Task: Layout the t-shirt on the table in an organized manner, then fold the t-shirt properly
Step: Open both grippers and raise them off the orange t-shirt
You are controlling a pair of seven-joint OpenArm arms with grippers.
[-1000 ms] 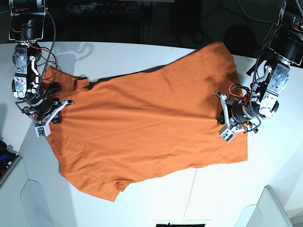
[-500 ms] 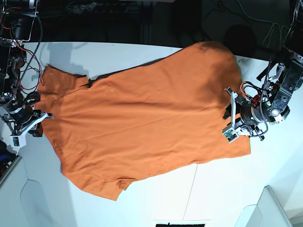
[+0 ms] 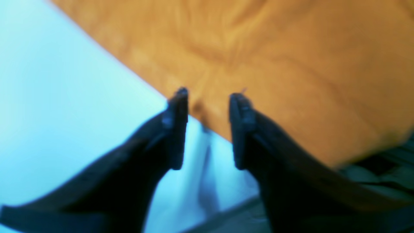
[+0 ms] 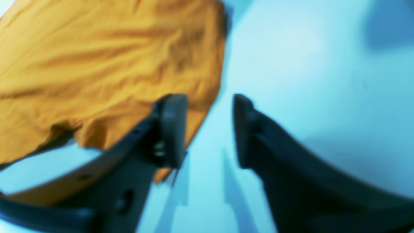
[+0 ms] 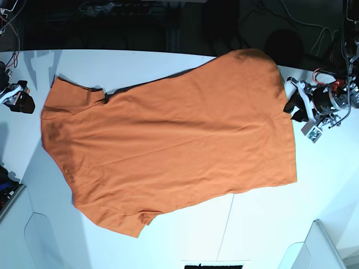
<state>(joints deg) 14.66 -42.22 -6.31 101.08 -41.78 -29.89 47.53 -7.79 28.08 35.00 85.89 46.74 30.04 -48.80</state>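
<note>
Both wrist views are blurred, and the base view cuts off the right gripper (image 5: 17, 96) at its left edge, yet each wrist view shows dark jaws standing apart with nothing between them. The t-shirt (image 5: 168, 145), soft orange cloth with shallow creases, lies spread flat and slantwise across the smooth white table (image 5: 258, 224). Only the base view shows the whole shirt; the left gripper (image 5: 305, 112) hangs just beside its right edge.

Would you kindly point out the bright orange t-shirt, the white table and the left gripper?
Bright orange cotton t-shirt (image 5: 174, 151): base view, middle of the body.
Flat white table (image 5: 263, 224): base view, bare near surface.
Left gripper (image 3: 208, 103): left wrist view, midway between its fingers.
</note>
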